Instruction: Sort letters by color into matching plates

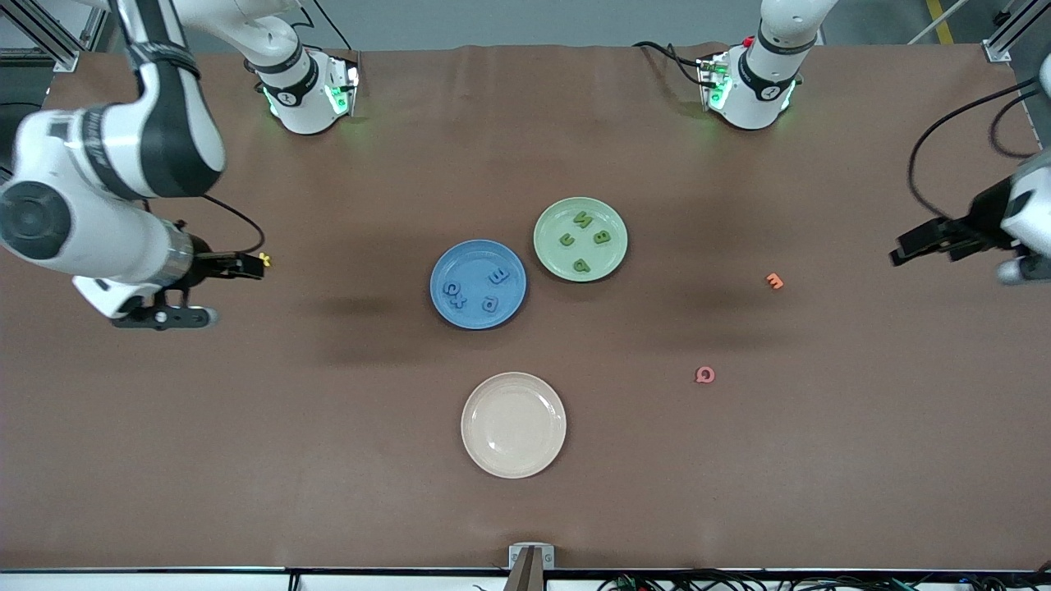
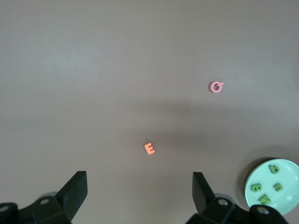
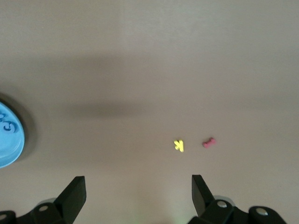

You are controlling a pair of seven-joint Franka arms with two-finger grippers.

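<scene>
The blue plate point(image 1: 472, 263) at mid-table holds several blue letters point(image 1: 497, 277). Beside it, farther from the front camera, the pale green plate point(image 1: 552, 226) holds several green letters point(image 1: 582, 218). My left gripper point(image 1: 907, 246) hangs open and empty over bare table at the left arm's end; its wrist view shows the spread left gripper point(image 2: 140, 191) and the green plate point(image 2: 289, 179). My right gripper point(image 1: 238, 289) is open and empty over the right arm's end. The right wrist view shows the wide-set right gripper point(image 3: 138, 189) and the blue plate's edge point(image 3: 11, 149).
A cream plate point(image 1: 513, 424) lies nearer the front camera than the blue plate. An orange letter point(image 1: 774, 281) and a pink letter point(image 1: 704, 375) lie toward the left arm's end. A yellow letter point(image 3: 179, 145) and a red piece point(image 3: 209, 142) lie under the right gripper.
</scene>
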